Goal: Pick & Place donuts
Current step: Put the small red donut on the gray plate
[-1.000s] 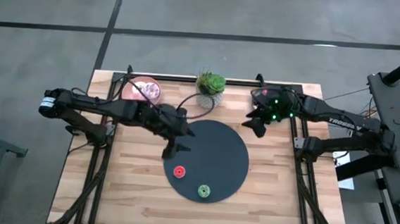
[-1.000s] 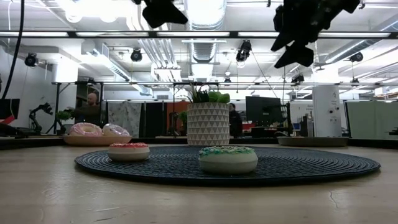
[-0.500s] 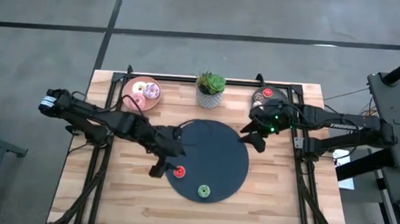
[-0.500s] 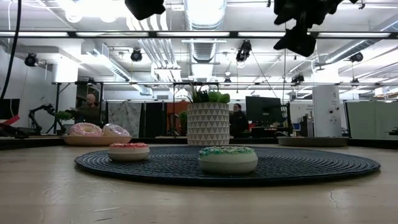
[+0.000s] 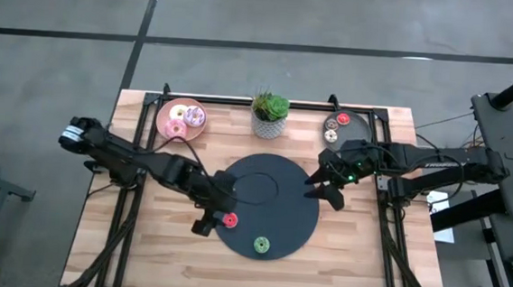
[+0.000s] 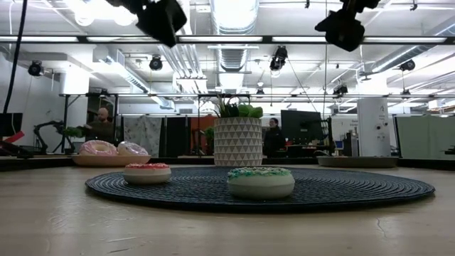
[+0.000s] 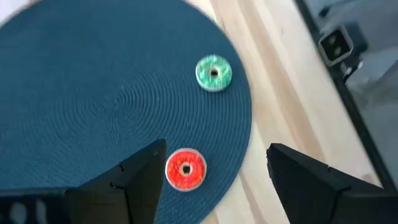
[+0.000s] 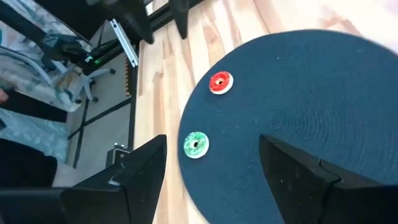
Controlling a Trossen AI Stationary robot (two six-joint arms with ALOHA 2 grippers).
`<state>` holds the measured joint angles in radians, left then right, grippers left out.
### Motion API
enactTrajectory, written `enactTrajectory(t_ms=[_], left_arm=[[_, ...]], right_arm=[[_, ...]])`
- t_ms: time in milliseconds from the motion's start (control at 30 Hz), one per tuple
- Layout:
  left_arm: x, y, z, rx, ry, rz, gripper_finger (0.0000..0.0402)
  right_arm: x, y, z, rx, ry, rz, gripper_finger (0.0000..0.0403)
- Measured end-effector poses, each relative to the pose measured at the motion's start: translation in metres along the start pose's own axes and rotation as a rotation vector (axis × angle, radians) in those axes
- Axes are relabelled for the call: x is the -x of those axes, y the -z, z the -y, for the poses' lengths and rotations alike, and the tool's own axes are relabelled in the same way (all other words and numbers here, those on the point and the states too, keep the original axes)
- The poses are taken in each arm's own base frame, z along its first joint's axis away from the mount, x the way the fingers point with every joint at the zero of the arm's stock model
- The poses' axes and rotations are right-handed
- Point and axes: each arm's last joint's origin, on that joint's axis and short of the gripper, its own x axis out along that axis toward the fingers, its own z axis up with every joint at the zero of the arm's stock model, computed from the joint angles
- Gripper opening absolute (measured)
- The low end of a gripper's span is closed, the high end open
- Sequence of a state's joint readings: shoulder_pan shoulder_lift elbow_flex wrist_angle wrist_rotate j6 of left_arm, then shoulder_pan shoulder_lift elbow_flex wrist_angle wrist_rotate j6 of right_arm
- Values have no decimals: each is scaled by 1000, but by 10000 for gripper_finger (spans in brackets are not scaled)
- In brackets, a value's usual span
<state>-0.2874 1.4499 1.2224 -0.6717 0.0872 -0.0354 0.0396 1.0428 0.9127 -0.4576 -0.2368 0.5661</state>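
A red donut (image 5: 229,219) and a green donut (image 5: 261,244) lie flat on the near part of a dark round mat (image 5: 271,194). Both also show in the low view, red donut (image 6: 146,173) and green donut (image 6: 260,181). My left gripper (image 5: 206,220) hangs open above the mat's near left edge, just left of the red donut (image 7: 185,168). My right gripper (image 5: 324,181) hovers open over the mat's right edge, well above it. Larger frosted donuts (image 5: 186,117) sit on a pink plate (image 5: 170,108) at the far left. Tiny donuts (image 5: 331,125) sit on a grey plate (image 5: 352,130) at the far right.
A potted plant (image 5: 270,113) in a white patterned pot stands at the middle of the far edge, between the two plates. Bare wooden table (image 5: 158,254) lies to the near left and near right of the mat.
My left gripper has swung from over the mat's left edge toward the near edge, ending next to the red donut. My right gripper has moved from the grey plate toward the near edge, out over the mat's right side. The donuts have stayed put.
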Motion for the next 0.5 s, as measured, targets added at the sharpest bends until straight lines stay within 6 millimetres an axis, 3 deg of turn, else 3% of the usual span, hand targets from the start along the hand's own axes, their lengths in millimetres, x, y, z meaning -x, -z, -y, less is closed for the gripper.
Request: enactTrajectory(t_ms=[500], left_arm=[[-57, 12, 0, -63, 9, -199, 250]], right_arm=[[0, 1, -1, 0, 1, -2, 241]])
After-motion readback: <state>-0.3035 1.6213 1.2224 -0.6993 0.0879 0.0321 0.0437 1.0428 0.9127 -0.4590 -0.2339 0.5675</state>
